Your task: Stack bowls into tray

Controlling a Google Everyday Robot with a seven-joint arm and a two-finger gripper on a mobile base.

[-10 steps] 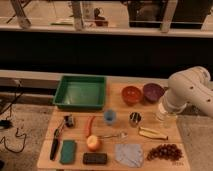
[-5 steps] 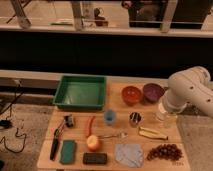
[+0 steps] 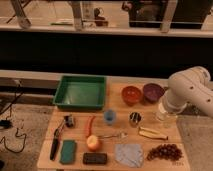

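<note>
orange-red bowl (image 3: 131, 94) and purple bowl (image 3: 153, 91) side by side, just right of green tray (image 3: 80, 93). gripper (image 3: 166, 113) spread, empty, near-right of purple bowl. bowls look light, rigid, probably slick; pinch across the rim wall.

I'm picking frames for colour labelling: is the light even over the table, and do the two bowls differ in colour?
Camera view: dim, warm, fairly even light on the wooden table; orange-red bowl and purple bowl differ plainly; green tray reads well; a dark band lies behind, below brighter windows; the gripper, near the table's right edge close to the purple bowl, looks pale.
</note>
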